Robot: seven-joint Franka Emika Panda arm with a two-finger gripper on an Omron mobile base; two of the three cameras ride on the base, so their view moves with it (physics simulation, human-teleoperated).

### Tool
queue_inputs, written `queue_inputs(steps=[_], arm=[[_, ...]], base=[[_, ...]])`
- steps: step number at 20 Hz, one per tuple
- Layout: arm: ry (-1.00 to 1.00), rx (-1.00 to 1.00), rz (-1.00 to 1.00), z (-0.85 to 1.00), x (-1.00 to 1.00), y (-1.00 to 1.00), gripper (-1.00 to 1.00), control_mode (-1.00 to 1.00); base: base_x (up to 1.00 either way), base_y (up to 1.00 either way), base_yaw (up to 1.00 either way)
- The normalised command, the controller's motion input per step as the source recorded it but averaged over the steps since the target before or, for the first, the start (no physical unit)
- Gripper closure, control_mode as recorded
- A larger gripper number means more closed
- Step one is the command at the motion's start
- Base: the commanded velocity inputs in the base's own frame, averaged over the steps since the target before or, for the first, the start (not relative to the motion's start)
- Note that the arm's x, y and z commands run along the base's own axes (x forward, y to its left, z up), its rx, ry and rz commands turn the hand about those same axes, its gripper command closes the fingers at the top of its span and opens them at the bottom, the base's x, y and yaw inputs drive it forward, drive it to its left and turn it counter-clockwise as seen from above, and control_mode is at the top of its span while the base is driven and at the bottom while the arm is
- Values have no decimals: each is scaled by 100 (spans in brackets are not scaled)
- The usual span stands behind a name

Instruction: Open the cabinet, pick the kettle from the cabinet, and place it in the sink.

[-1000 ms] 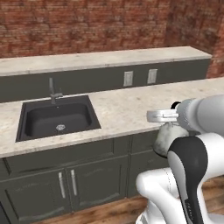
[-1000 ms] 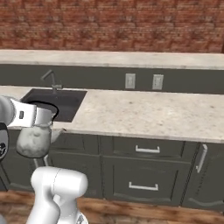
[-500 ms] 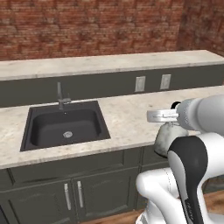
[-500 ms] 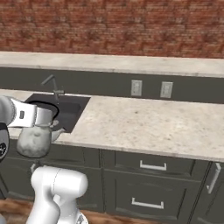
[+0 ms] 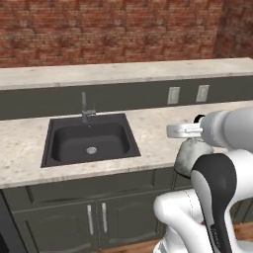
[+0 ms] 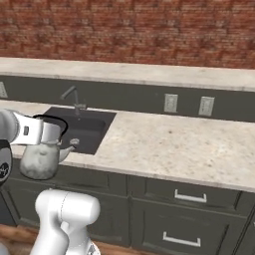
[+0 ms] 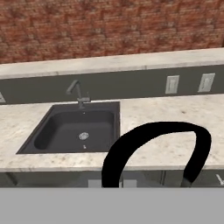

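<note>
The kettle [image 6: 41, 160] hangs by its black arched handle [image 7: 153, 151] from the claw [image 6: 50, 133], which is closed nearly tight on that handle. The kettle is held clear of the counter [image 6: 169, 144], at the near edge and to the right of the sink [image 5: 89, 141]. The cabinet stage appears complete; the step in hand is the carry to the sink. The basin looks bare apart from its drain [image 7: 83, 136], with the faucet [image 5: 85, 106] at its far rim. The next move calls for travel leftward and away over the basin, then a lowering before release, keeping clear of the faucet.
</note>
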Motion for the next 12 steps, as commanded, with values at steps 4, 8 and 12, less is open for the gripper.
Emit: queue_inputs(steps=[4, 8, 12], arm=[[0, 0, 0, 0, 0, 0, 100, 100], [0, 0, 0, 0, 0, 0, 100, 100], [0, 0, 0, 0, 0, 0, 100, 100]], base=[[19, 51, 0], [39, 45, 0], [40, 40, 0]])
